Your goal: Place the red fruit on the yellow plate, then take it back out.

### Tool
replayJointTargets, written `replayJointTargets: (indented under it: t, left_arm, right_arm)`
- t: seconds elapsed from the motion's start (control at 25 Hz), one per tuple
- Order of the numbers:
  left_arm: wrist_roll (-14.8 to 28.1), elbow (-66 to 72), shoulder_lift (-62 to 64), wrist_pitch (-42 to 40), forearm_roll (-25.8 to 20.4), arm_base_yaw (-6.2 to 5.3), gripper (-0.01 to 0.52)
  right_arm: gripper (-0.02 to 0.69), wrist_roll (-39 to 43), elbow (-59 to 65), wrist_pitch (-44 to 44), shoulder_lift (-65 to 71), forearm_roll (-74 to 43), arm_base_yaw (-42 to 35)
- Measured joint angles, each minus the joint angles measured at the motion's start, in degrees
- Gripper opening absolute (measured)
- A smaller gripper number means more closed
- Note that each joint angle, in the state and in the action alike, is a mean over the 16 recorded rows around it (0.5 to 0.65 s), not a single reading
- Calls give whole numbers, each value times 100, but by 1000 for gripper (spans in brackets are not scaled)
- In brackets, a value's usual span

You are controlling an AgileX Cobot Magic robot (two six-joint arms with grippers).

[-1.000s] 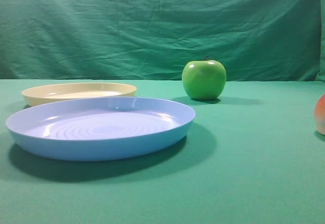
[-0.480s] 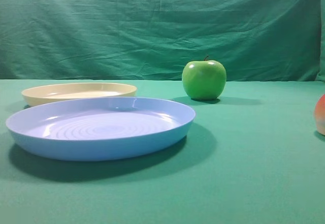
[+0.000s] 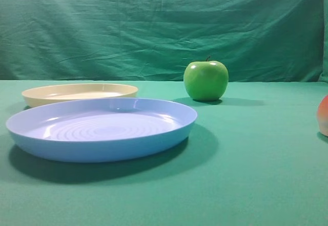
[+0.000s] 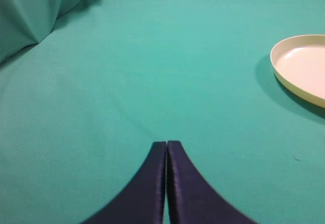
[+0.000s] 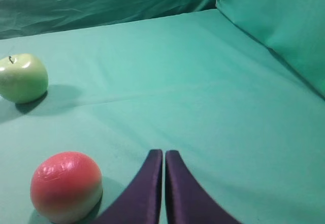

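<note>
Green cloth (image 3: 256, 175): covers the table and hangs as a creased backdrop behind it; folds of it rise at the sides in both wrist views.

Yellow plate (image 3: 79, 94): shallow, pale cream, low rim. Lies flat on the cloth at the left of the high view, behind the blue plate; its near edge is hidden by the blue rim. Nothing in it. Also seen in the left wrist view (image 4: 300, 69), cut off by the right edge.

Blue plate (image 3: 102, 128): larger, light blue, ringed floor. Lies flat in front of the yellow plate. Nothing in it.

Green apple (image 3: 206, 80): shiny, upright, stem on top. Stands on the cloth right of the plates and well apart from them. Also in the right wrist view (image 5: 23, 77), far left.

Red fruit (image 5: 66, 186): round, red on top fading to pale yellow below. Rests on the cloth, not on either plate, well to the right of the green apple. In the high view only a sliver shows at the right edge (image 3: 323, 115). It lies just left of the right gripper and is not touched by it.

Left gripper (image 4: 166, 144): dark fingers pressed together, holding nothing, over bare cloth, the yellow plate off to its right.

Right gripper (image 5: 163, 153): dark fingers pressed together, holding nothing, over the cloth.
</note>
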Motion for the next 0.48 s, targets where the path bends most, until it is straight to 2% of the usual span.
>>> replayJointTargets:
  t: [0.48]
  left_arm:
    - [0, 0, 0, 0, 0, 0, 0]
  right_arm:
    - [0, 0, 0, 1, 0, 0, 0]
